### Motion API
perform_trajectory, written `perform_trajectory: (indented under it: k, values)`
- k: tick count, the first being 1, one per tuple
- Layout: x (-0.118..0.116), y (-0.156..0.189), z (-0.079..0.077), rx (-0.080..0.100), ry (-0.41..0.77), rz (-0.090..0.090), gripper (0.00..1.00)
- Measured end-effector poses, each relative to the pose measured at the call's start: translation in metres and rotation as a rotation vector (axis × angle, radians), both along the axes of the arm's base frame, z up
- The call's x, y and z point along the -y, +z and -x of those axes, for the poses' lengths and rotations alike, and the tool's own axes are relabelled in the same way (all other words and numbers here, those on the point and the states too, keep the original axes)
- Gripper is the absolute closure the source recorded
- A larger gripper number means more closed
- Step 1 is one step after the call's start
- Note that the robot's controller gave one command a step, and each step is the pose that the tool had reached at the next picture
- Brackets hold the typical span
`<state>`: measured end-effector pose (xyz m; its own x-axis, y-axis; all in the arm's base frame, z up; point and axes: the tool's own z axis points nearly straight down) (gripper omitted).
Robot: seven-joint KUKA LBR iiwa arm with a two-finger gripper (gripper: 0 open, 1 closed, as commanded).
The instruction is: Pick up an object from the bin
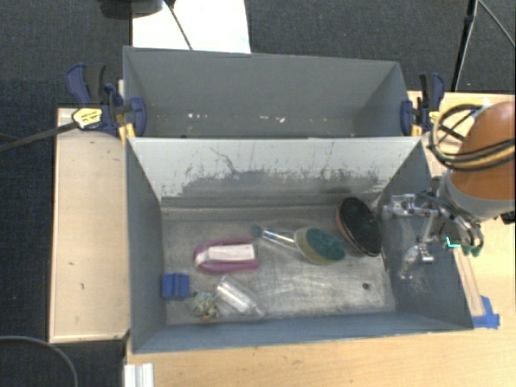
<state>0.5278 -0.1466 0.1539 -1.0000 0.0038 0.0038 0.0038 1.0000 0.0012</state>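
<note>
- Bin [145, 216]: grey metal with sloping walls. The floor [322, 285] is scuffed pale and streaked, and the back wall [266, 164] has white scratches along its lower half.
- Tool [414, 258]: low over the right sloping wall, near the bin's right corner. Nothing is seen in its grip; how far it is open, I cannot tell.
- Disc [360, 226]: black and round, leaning at the foot of the right wall, just left of the tool. It is the nearest thing to it.
- Brush [318, 244]: green head, clear handle, beside the disc.
- Case [226, 255]: pink, mid-floor.
- Block [174, 285]: blue, in the left front corner.
- Clear tube [236, 297] and a small clump [203, 303] lie by the front wall.
- Room: dark carpet [322, 14] all round; a black cable [32, 138] runs in from the left.
</note>
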Motion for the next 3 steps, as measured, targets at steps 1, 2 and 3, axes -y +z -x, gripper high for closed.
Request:
perform_trajectory:
  k: [1, 2, 3]
  values:
    - [-0.009, -0.086, -0.038, 0.004, -0.122, 0.0, 0.0]
    - [-0.042, -0.052, -0.029, 0.002, -0.193, -0.001, 0.0]
    - [-0.072, -0.053, -0.047, 0.009, -0.421, 0.0, 0.0]
